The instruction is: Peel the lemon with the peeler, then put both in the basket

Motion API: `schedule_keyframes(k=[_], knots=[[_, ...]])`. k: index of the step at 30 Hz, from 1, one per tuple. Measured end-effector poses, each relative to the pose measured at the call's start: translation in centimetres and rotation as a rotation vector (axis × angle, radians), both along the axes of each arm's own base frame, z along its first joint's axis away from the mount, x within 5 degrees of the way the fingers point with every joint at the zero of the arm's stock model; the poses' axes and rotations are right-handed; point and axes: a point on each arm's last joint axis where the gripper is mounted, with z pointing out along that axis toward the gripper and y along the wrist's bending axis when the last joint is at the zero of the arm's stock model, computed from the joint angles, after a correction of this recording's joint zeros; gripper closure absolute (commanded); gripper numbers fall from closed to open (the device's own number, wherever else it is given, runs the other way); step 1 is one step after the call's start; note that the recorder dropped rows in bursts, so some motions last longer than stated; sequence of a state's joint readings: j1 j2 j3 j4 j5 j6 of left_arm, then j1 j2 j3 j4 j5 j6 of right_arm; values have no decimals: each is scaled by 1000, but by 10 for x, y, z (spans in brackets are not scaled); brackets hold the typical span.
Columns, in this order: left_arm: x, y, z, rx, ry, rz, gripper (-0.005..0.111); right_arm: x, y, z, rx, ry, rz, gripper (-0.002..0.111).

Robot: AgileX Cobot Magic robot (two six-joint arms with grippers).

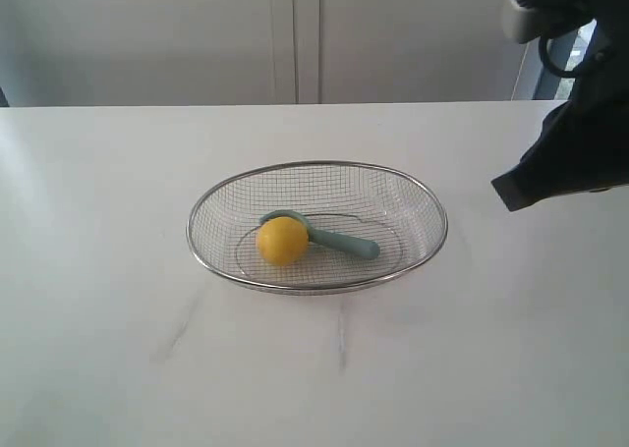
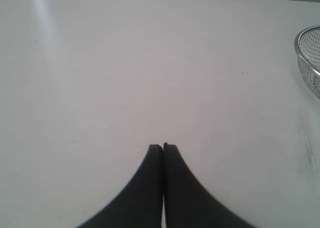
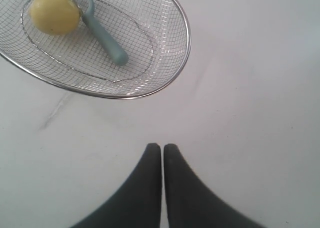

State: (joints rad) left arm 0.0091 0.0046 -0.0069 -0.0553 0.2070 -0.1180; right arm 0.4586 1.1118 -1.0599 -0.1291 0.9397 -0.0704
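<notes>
The yellow lemon (image 1: 282,240) lies inside the wire-mesh basket (image 1: 211,203) near the middle of the white table. The teal-handled peeler (image 1: 344,242) rests in the basket too, its grey blade head curving behind the lemon. The right wrist view shows the lemon (image 3: 55,13), the peeler (image 3: 104,36) and the basket (image 3: 185,27) well away from my right gripper (image 3: 162,147), which is shut and empty. The right arm (image 1: 575,152) hangs at the exterior view's right edge. My left gripper (image 2: 163,147) is shut, empty, over bare table, with only the basket's rim (image 2: 300,40) at the picture's edge.
The white tabletop (image 1: 118,349) stretches all round the basket, with faint grey marks (image 1: 341,337) in front of it. A pale wall with panel seams (image 1: 307,34) stands behind the table's far edge.
</notes>
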Motion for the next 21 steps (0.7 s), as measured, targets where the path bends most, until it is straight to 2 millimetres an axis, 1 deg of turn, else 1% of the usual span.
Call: schedule_keyframes(k=[15, 18, 21], knots=[[0, 0, 0, 2, 0, -1, 107, 0, 0, 0, 2, 0, -2, 106], [0, 0, 0, 2, 0, -1, 107, 0, 0, 0, 28, 10, -35, 106], [0, 0, 0, 2, 0, -1, 107, 1, 1, 2, 90, -4, -83, 106]])
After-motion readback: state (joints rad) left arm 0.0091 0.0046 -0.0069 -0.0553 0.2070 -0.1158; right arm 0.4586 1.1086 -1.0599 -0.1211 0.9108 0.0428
